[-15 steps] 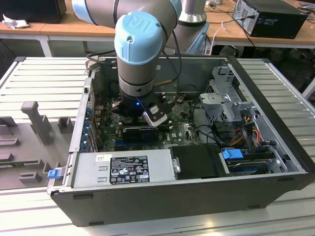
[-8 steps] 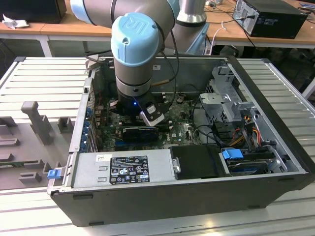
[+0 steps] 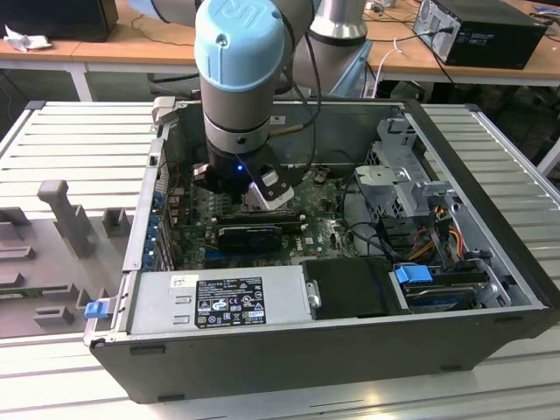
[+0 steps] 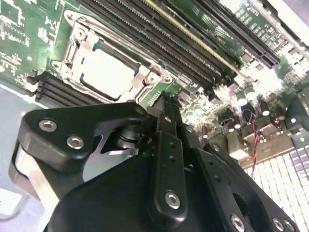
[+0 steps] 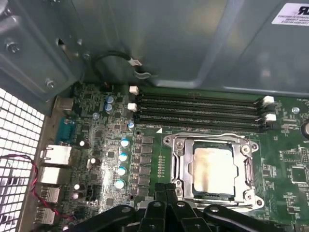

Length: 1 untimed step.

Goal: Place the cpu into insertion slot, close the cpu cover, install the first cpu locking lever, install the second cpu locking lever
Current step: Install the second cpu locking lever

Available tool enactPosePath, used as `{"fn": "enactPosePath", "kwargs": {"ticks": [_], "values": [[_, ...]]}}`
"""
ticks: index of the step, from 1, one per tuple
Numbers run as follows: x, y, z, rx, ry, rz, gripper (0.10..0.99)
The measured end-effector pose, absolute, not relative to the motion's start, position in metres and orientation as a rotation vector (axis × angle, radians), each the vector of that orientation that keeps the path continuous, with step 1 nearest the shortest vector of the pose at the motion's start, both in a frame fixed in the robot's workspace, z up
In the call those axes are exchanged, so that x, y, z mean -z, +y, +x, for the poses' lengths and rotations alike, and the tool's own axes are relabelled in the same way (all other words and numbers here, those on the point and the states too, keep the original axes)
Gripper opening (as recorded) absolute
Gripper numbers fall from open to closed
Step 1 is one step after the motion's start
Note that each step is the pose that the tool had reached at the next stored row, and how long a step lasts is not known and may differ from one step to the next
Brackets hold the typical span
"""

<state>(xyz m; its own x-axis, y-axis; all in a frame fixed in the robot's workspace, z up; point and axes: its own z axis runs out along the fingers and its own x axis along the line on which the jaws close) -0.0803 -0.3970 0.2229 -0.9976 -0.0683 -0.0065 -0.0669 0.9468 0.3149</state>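
Note:
The cpu [image 5: 214, 173] [image 4: 107, 72] lies flat in the insertion slot [image 5: 189, 169] on the green motherboard, its pale metal face up. The cpu cover [image 5: 212, 141] [image 4: 145, 77] is down around it, framing the chip. Thin metal levers [image 5: 177, 166] run along the cover's sides; I cannot tell if they are latched. My gripper [image 5: 166, 189] [image 4: 164, 99] [image 3: 262, 194] hangs just beside the socket, over the board, shut with nothing between its fingers. In the exterior view the arm hides the socket.
Long black memory slots [image 5: 198, 108] [image 4: 159, 38] run beside the socket, below the grey case wall [image 5: 193, 43]. Blue capacitors [image 5: 123, 157] and rear ports [image 5: 53, 159] stand nearby. The power supply [image 3: 219, 302], a black card [image 3: 249, 234] and drive cage [image 3: 402, 175] crowd the case.

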Motion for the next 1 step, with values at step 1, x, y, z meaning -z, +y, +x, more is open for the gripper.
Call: {"fn": "enactPosePath", "kwargs": {"ticks": [1], "values": [[-0.2233, -0.397, -0.0803, 0.5, -3.095, 0.107, 0.106]]}}
